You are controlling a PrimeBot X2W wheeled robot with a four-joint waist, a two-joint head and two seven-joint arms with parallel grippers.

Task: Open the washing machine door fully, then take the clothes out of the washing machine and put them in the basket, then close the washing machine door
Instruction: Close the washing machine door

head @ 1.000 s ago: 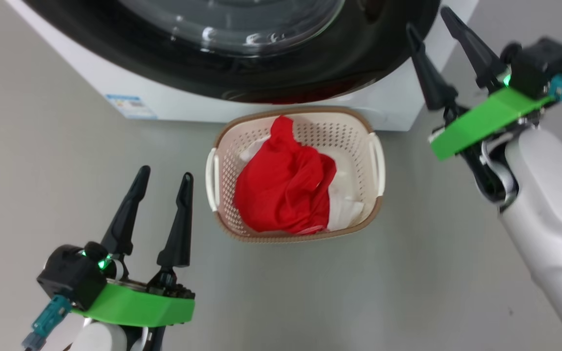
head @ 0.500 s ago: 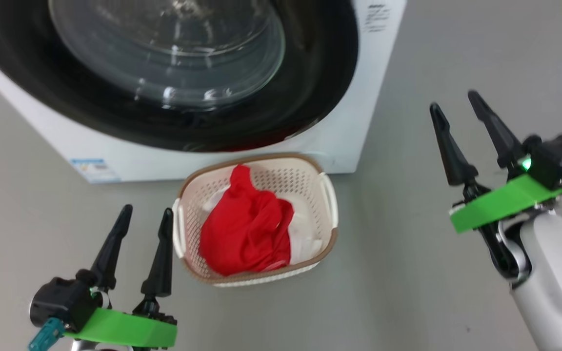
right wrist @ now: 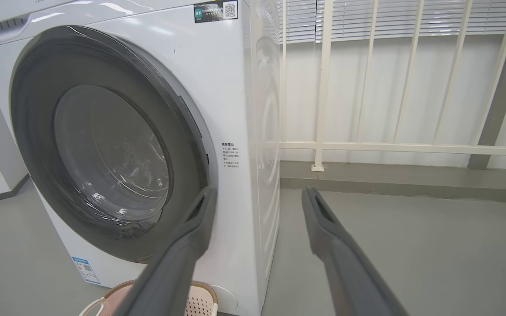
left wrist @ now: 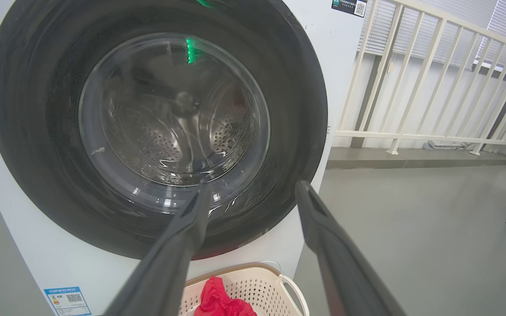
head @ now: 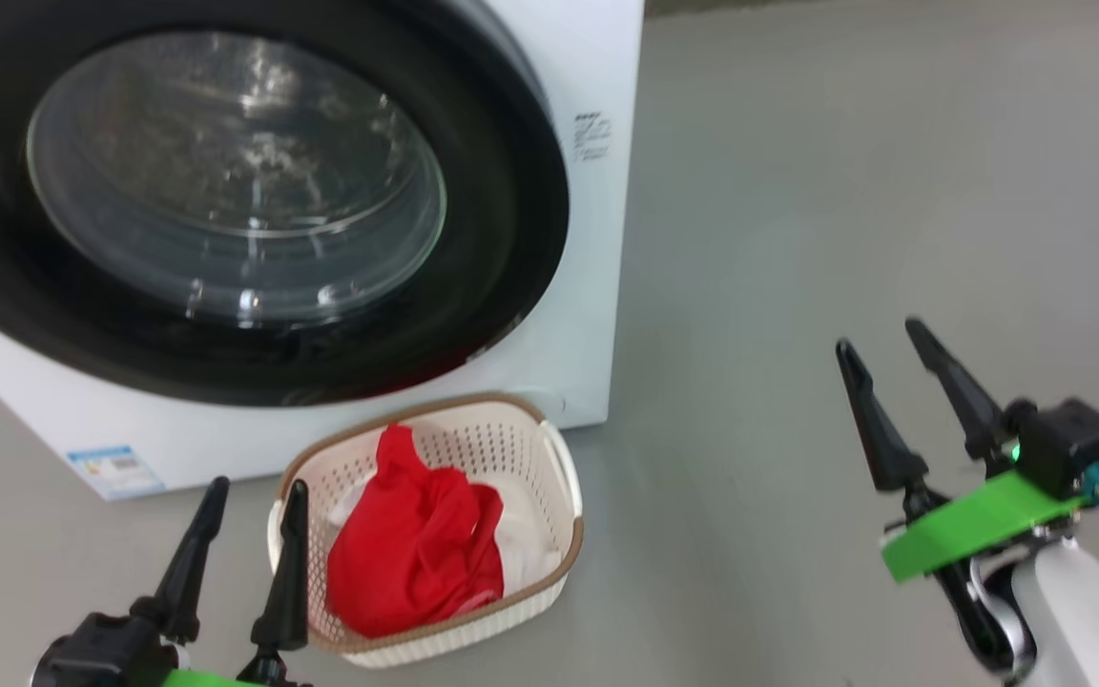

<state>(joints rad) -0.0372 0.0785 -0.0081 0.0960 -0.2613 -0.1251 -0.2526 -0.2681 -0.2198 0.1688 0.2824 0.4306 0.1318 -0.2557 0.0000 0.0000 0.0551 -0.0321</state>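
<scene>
The washing machine (head: 597, 239) (right wrist: 235, 109) stands white at the left with the washing machine door (head: 244, 191) (left wrist: 156, 123) (right wrist: 103, 149) lying against its front, glossy black rim around clear glass. Through the glass the steel drum (left wrist: 178, 140) shows. On the floor in front, the cream basket (head: 549, 477) (left wrist: 262, 285) (right wrist: 200, 303) holds the clothes (head: 416, 544) (left wrist: 218, 303), red over white. My left gripper (head: 254, 487) (left wrist: 251, 188) is open at the basket's left edge, holding nothing. My right gripper (head: 879, 334) (right wrist: 257, 193) is open over bare floor, well right of the machine.
Grey floor (head: 845, 191) spreads to the right of the machine. A white railing (right wrist: 367, 145) (left wrist: 433, 87) on a low kerb runs behind it, with blinds above. A blue label (head: 115, 468) marks the machine's lower front.
The head view has tilted up and turned, so machine and basket slid left and down. The right gripper has come back from the door's edge and now hangs over the floor.
</scene>
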